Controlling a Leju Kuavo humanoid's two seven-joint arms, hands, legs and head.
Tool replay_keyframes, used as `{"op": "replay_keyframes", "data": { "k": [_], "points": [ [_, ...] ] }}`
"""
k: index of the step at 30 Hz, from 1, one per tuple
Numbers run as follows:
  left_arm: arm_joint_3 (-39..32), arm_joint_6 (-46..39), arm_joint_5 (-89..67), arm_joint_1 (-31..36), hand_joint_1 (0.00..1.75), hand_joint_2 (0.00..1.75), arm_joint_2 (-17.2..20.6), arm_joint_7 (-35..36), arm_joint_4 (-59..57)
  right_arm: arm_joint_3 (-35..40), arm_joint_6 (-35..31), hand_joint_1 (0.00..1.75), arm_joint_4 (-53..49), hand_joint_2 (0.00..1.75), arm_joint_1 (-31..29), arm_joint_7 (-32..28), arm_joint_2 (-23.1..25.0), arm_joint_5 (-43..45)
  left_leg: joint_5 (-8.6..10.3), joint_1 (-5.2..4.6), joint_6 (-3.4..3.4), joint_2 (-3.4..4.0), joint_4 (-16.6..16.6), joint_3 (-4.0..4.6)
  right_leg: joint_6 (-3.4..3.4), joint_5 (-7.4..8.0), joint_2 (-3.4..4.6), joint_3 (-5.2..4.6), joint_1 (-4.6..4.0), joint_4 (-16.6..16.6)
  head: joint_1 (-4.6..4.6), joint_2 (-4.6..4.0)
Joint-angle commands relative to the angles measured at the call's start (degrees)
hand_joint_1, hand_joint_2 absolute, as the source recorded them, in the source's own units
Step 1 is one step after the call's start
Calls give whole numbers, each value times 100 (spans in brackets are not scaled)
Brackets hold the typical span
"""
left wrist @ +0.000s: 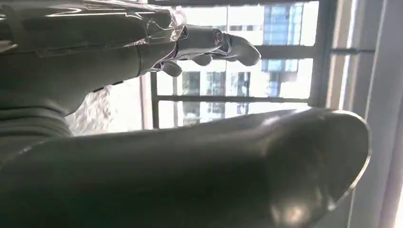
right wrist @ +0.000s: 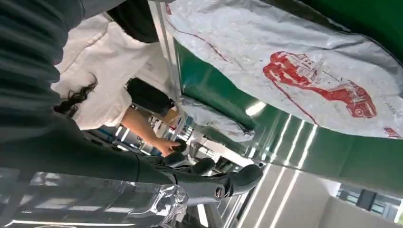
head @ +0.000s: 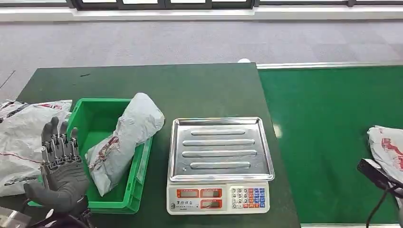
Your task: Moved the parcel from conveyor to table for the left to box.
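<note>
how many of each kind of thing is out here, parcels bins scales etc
Parcels: 4 (one leaning in the bin, one at the table's left edge, two on the conveyor)
Green bins: 1
Scales: 1
Total: 6
</note>
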State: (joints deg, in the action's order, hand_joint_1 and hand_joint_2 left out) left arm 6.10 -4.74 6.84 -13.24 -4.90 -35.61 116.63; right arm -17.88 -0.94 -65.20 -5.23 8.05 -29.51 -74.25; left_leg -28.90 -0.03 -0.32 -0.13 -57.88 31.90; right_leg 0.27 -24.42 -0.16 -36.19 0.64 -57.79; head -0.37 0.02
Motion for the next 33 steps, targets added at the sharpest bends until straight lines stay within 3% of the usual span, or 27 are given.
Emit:
{"op": "replay_keyframes", "data": {
  "k": [1,5,20,28,33],
  "points": [
    [-252,-157,150,184,0,0,33,152,-360,577,-169,0,1018,175,-834,59,208,-25,7,6,-4,22,20,-22,-3,16,21,19,-6,25,-2,0],
    [-304,-123,81,161,0,0,-6,208,-355,730,-277,0,1258,175,-1104,100,267,-118,9,5,-4,41,23,-26,-2,23,41,19,-5,29,0,0],
    [-331,26,-70,271,0,0,-84,286,-380,973,-162,0,1832,175,-1439,-26,235,-70,7,4,2,7,7,-12,0,8,7,14,-4,9,-2,0],
    [-324,52,-112,345,0,0,-146,425,-447,1092,569,0,2903,175,-1700,32,-228,255,17,4,1,-3,21,-20,1,18,-6,28,-4,27,0,0],
    [-322,52,-112,338,0,0,-147,425,-449,1078,566,0,2913,175,-1688,17,-246,271,8,1,4,-10,6,-10,2,6,-13,15,-1,8,-2,0]
  ]
}}
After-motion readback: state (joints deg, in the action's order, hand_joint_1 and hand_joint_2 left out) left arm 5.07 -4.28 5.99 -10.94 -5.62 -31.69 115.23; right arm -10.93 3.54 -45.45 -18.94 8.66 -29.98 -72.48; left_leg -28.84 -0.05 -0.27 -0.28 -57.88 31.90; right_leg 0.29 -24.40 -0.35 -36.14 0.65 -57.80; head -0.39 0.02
